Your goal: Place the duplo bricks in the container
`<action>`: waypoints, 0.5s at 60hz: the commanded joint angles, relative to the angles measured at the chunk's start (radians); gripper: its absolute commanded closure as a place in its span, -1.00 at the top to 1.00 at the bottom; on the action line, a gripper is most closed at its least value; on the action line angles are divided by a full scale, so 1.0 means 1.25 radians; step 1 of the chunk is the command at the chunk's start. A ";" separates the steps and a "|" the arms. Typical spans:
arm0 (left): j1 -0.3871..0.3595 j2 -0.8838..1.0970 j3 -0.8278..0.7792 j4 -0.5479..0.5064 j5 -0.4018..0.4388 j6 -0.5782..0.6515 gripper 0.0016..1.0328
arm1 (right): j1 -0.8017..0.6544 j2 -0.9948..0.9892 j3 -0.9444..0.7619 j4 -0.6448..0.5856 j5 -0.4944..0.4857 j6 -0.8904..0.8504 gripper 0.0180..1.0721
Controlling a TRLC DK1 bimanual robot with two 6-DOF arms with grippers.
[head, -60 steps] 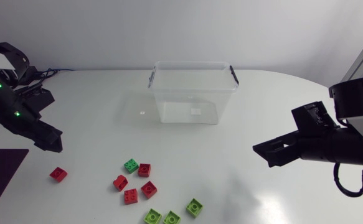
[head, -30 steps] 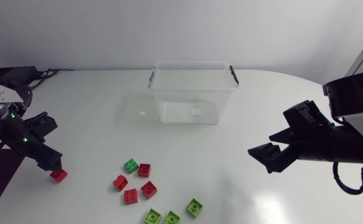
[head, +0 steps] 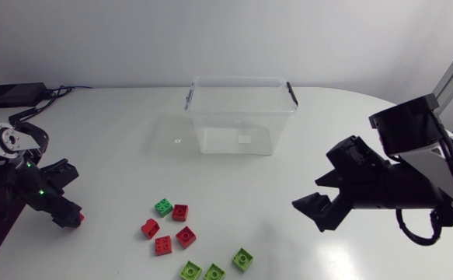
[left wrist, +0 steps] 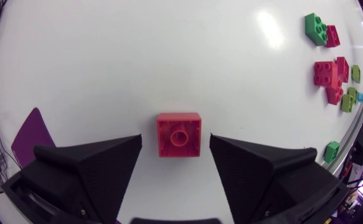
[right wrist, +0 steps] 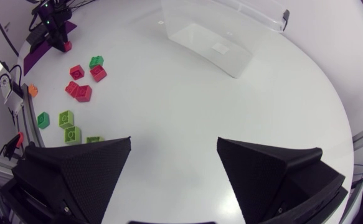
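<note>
A lone red brick point(left wrist: 179, 134) lies on the table between the fingers of my left gripper point(left wrist: 175, 142), with a gap on each side. The gripper is open. In the head view the left gripper point(head: 69, 215) is low at the table's left and covers most of that brick. Several more bricks lie at the front middle, among them a green brick point(head: 163, 207) and a red brick point(head: 185, 236). The clear container point(head: 242, 80) stands empty at the back middle. My right gripper point(head: 313, 211) hangs open over the right side with nothing in it.
A dark purple mat point(left wrist: 28, 127) lies beside the left gripper at the table's left edge. In the right wrist view the brick cluster point(right wrist: 81, 81) lies ahead and to the side of the right gripper point(right wrist: 174, 146), and the container point(right wrist: 221, 37) stands farther off.
My left arm has come down and forward over the lone red brick, and its fingers have narrowed around it. My right arm has swung in toward the table's middle.
</note>
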 commanded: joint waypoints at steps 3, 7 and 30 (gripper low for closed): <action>0.016 0.039 -0.016 0.011 0.026 0.027 0.12 | 0.051 0.024 -0.013 -0.006 0.024 -0.015 0.84; 0.022 0.048 -0.015 0.016 0.041 0.028 -0.05 | 0.083 0.041 -0.014 -0.002 0.048 -0.015 0.84; 0.023 -0.037 -0.034 0.042 0.115 0.070 -0.32 | 0.223 0.144 0.015 0.005 0.075 0.050 0.66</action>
